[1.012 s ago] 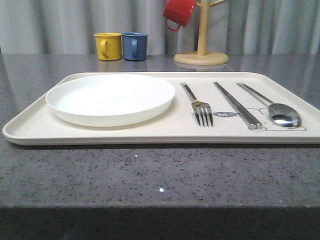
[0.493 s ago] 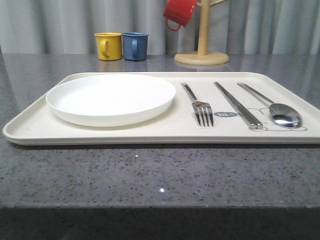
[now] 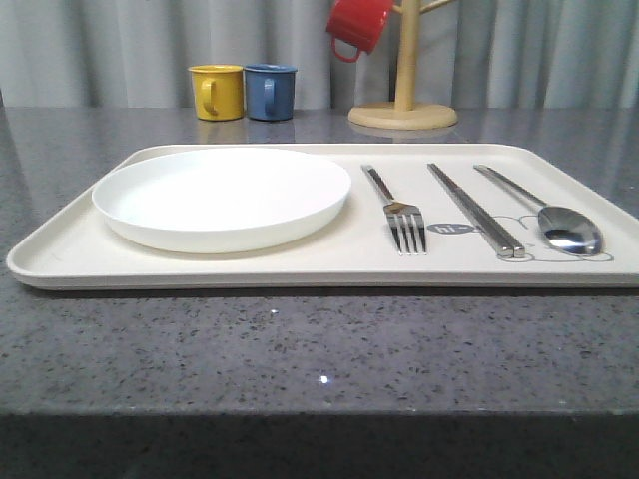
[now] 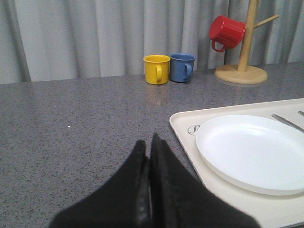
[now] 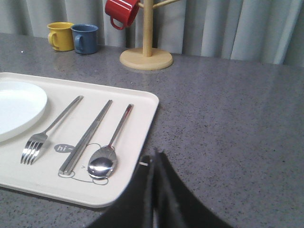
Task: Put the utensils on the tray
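1. Nearest the camera, the left gripper is seen with its jaws pressed together and nothing between them, just off the plate-side short edge of the tray. The right gripper is likewise pressed together and empty, just off the tray's spoon-side short edge.
2. On the tray, the plate is found at one end. Beside it lies the fork, then the chopsticks, then the spoon nearest the other end.
3. All four utensils are judged to be set on the tray already, so the placing appears complete. What remains is judged best handled by keeping both grippers clear of the rim, so that the neat parallel row is not disturbed.
4. Beyond the tray, well apart from it, a yellow mug and a blue mug stand side by side. A red mug hangs on a wooden mug stand.
5. The front view gives the whole layout at once. The closed fingers are supplied by the wrist views, and the printing under the chopstick ends and the spoon bowl is read more plainly in the right wrist view.
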`<state>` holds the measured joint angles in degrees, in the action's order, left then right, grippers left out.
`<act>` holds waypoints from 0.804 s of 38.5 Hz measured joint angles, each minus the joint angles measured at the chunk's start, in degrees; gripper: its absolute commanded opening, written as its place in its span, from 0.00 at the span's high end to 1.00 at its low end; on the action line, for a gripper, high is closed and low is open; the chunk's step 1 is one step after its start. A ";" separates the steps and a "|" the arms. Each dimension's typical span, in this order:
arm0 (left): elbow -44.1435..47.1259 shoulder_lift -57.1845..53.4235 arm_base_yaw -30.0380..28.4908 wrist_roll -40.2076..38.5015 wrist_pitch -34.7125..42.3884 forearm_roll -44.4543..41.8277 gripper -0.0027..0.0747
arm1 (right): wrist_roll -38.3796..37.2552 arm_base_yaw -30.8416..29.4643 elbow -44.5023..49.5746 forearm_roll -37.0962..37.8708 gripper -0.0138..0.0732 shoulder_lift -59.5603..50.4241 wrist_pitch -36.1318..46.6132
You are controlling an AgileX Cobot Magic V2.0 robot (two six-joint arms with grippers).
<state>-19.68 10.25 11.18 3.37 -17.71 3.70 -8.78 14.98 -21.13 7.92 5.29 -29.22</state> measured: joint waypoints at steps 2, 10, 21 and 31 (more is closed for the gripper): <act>0.92 -1.00 -0.26 0.00 0.00 0.00 0.99 | 0.00 0.00 0.00 0.00 0.98 0.00 0.00; 9.58 -10.40 -6.55 0.00 0.00 0.00 0.99 | 0.00 0.00 0.00 0.00 0.98 0.00 0.00; 19.96 -10.55 -11.20 0.00 5.58 0.00 0.99 | 0.00 0.00 0.00 0.00 0.98 -0.13 0.12; 19.96 -10.55 -11.20 0.00 7.75 0.00 0.99 | 0.00 0.00 0.00 0.00 0.98 -0.13 0.12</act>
<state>0.28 -0.30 -0.02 3.37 -9.96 3.70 -8.78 14.98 -21.13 7.92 5.17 -29.09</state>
